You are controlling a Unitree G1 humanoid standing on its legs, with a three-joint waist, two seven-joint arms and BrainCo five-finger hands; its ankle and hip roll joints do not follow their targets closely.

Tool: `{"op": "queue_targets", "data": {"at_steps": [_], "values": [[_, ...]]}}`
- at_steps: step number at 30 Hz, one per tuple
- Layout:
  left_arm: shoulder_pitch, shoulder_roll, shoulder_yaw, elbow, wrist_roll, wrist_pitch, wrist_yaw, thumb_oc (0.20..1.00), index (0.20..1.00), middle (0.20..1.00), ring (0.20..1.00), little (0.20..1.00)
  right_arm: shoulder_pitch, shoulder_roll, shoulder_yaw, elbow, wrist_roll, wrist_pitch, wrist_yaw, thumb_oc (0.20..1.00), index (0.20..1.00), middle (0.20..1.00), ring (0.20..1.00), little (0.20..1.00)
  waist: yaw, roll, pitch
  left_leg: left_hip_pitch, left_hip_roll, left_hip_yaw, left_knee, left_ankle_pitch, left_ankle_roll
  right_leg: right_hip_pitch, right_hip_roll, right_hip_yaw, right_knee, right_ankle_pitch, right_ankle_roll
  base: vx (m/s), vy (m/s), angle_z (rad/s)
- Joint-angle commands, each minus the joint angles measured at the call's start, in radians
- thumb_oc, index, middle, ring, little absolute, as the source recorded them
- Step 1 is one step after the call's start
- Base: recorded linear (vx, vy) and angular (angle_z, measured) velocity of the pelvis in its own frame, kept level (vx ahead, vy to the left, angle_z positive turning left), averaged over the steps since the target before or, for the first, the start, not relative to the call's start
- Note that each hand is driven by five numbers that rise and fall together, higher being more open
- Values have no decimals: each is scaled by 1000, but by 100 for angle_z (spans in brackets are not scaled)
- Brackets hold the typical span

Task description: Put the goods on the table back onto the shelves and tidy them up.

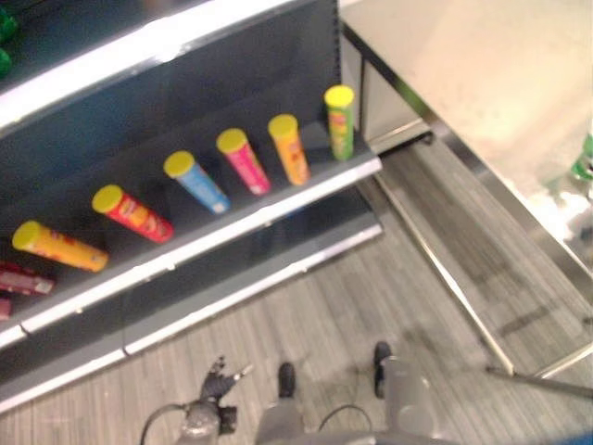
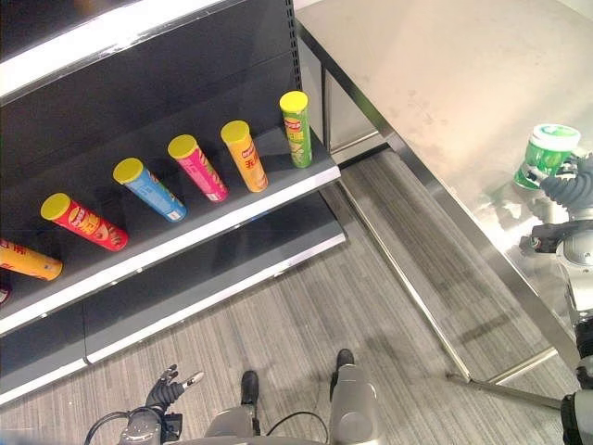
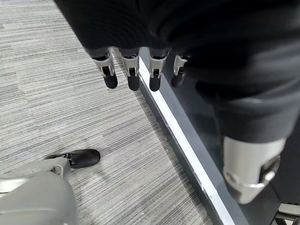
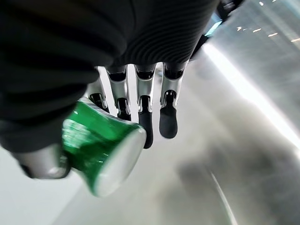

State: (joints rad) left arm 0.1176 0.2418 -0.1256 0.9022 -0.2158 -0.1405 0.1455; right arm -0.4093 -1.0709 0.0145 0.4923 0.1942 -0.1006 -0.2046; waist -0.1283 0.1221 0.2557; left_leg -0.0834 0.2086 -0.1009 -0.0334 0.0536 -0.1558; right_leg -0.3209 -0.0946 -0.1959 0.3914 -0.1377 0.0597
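- Steel table (image 2: 445, 83) stands to the right of the shelf (image 2: 185, 232), a strip of floor (image 2: 371, 278) open between them.
- Green tub (image 2: 547, 153) with a white lid stands near the table's front edge; the right hand (image 2: 567, 185) is closing on it, fingers (image 4: 145, 117) and thumb either side.
- Six cans (image 2: 196, 167) with yellow lids line the shelf, set back from its white lip; their print is too small to read.
- Left hand (image 2: 167, 389) hangs low over the floor, fingers (image 3: 132, 77) relaxed, holding nothing.

Shelf (image 2: 185, 243): canister row (image 2: 199, 167) fills middle; bare gap past green canister (image 2: 296, 127), rt end.
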Motion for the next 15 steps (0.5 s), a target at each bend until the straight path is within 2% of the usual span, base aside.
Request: {"op": "queue_targets", "data": {"at_steps": [1,3,7,9,15], "values": [[-20,53,7,-20,5,-25,30,1000,1000,1000,1000,1000,26,-19,-91,-160,-45,-66,-61,200,200,200,200,200,3,-94,1,102,13,27,4,-12,-58,153,-11,72,-198,0,77,0,0,0],[-24,48,22,-21,10,-23,41,1000,1000,1000,1000,1000,78,4,-178,-290,-65,-86,-98,200,200,200,200,200,-1,-93,-1,108,16,32,3,-19,-58,153,-11,73,-190,-7,77,0,0,0],[-26,44,36,-15,14,-19,53,1000,1000,1000,1000,1000,94,40,-233,-422,-74,-116,-124,200,200,200,200,200,-3,-96,-6,110,18,38,12,-24,-58,160,-12,74,-190,-11,77,0,0,0],[-30,40,40,-13,15,-13,54,1000,1000,1000,1000,1000,87,85,-265,-533,-59,-146,-136,200,200,200,200,200,-1,-105,-10,105,18,53,44,-23,-57,181,-25,60,-199,-14,79,0,0,0],[-34,34,45,7,9,-3,50,1000,1000,1000,1000,1000,47,146,-261,-657,-17,-176,-113,200,200,200,200,200,2,-111,-19,105,9,96,66,-63,-46,203,-48,41,-199,-13,84,2,30,14]]}}
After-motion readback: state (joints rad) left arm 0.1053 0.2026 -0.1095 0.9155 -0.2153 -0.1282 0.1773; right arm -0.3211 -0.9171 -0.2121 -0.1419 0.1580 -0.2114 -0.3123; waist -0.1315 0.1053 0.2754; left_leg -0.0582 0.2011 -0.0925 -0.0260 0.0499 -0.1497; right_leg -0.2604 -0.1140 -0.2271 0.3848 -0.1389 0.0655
